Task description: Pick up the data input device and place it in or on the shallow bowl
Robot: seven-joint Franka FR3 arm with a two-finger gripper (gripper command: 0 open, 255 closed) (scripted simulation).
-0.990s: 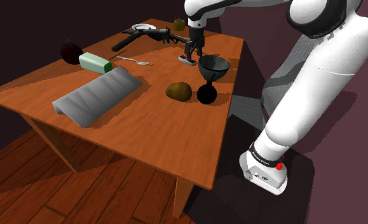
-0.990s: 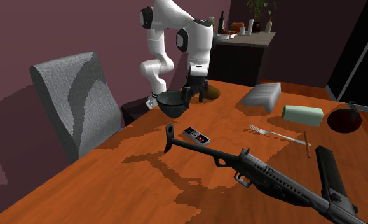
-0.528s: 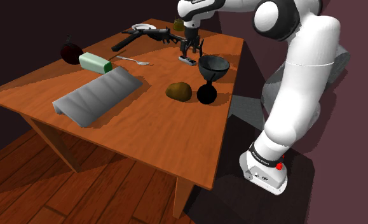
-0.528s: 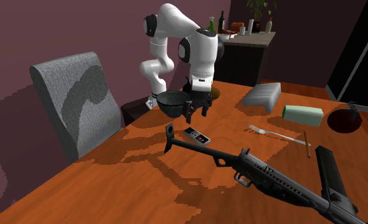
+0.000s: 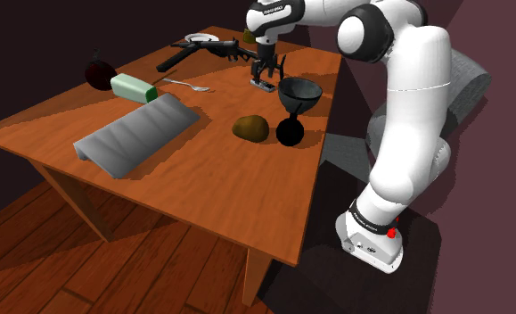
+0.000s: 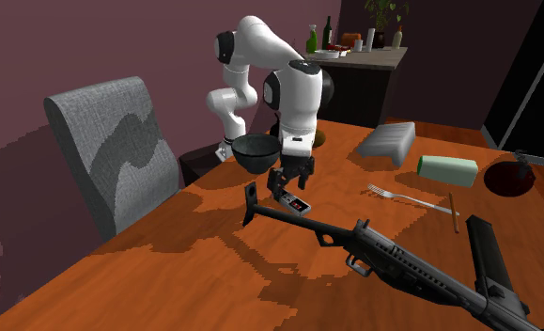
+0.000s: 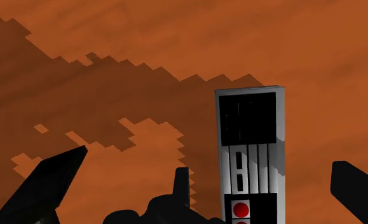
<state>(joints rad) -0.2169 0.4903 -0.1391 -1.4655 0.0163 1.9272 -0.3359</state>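
Note:
A small grey game controller (image 7: 249, 153) with black panels and red buttons lies flat on the wooden table (image 5: 211, 178). It also appears as the controller (image 6: 294, 201) near the gun's stock and as the controller (image 5: 263, 85) beside the bowl. My gripper (image 6: 289, 179) hangs just above it, pointing down, fingers apart and holding nothing. Seen from the wrist, the gripper (image 7: 211, 159) straddles the controller's buttoned end without touching it. The black bowl (image 5: 300, 92) stands upright close by, and the bowl (image 6: 256, 152) sits near the table edge by the chair.
A long black gun (image 6: 392, 259) lies just past the controller. A grey chair (image 6: 110, 150) stands at the table's side. A fork (image 6: 406, 197), a green block (image 6: 446, 169), a grey wedge (image 5: 140, 132), a brown lump (image 5: 250, 128) and a dark red round thing (image 5: 99, 73) share the table.
The arm has stretched out further, carrying the gripper from beside the bowl down to just above the controller. The fingers stayed open. No object has moved.

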